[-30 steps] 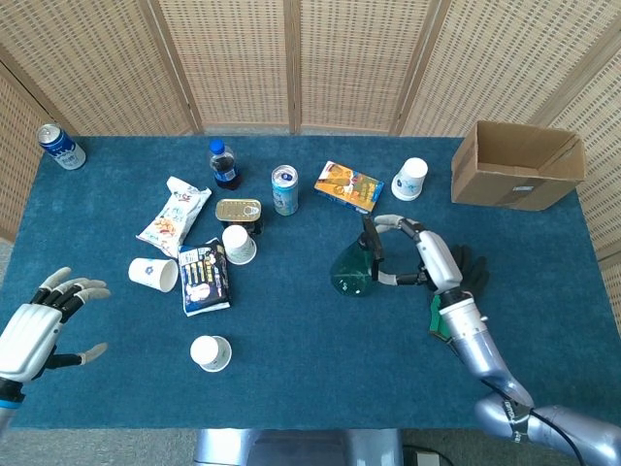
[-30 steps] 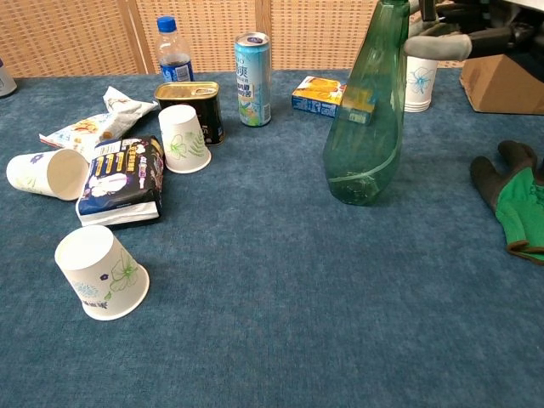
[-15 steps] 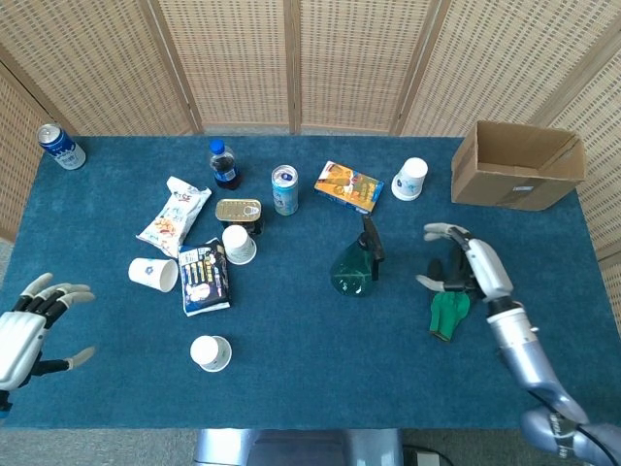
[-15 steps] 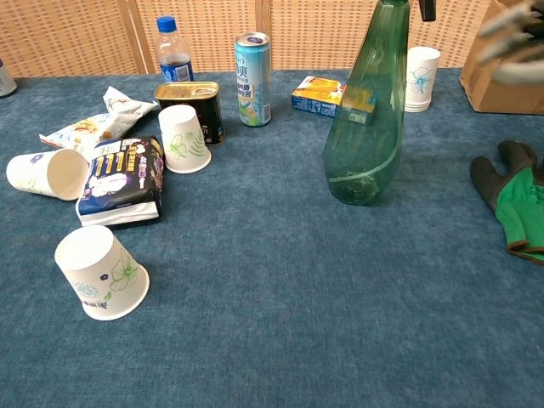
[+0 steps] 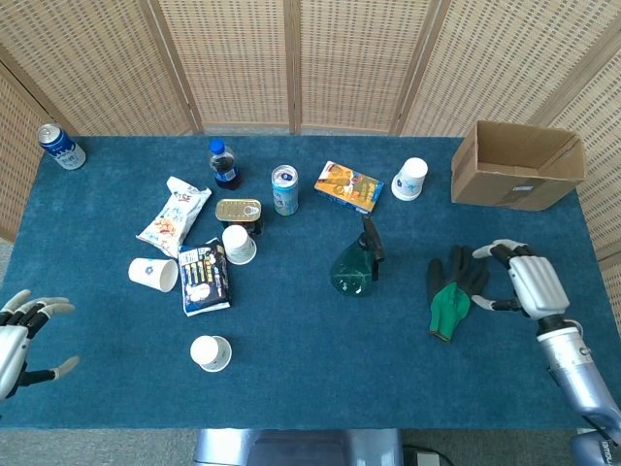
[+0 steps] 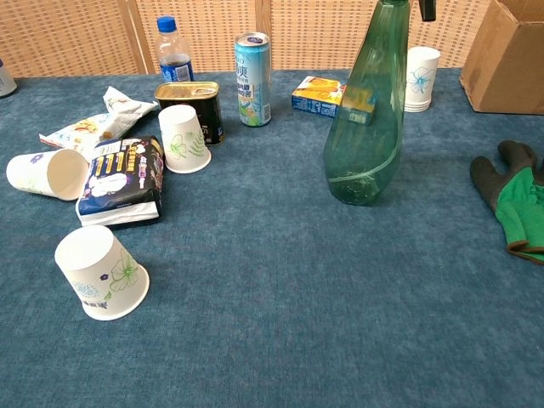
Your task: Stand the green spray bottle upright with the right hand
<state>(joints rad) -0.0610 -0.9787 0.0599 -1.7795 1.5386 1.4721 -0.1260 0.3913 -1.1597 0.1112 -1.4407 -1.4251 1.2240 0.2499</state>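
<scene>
The green spray bottle (image 5: 353, 265) stands upright on the blue table, its black nozzle on top. In the chest view the green spray bottle (image 6: 365, 119) rises past the frame's top edge. My right hand (image 5: 529, 282) hovers well to the right of it, over the table's right side, with fingers spread and nothing in them. At the bottom left corner of the head view my left hand (image 5: 19, 335) is open too, over the table's left edge. Neither hand shows in the chest view.
A green and black glove (image 5: 451, 296) lies between the bottle and my right hand. A cardboard box (image 5: 519, 165) sits at the back right. Paper cups (image 6: 100, 272), snack bags (image 5: 204, 277), cans (image 5: 284, 189) and a cola bottle (image 5: 224, 163) crowd the left half.
My right hand let go of the spray bottle and drew back to the right, past the glove. The bottle stays standing. My left hand slid further down and left.
</scene>
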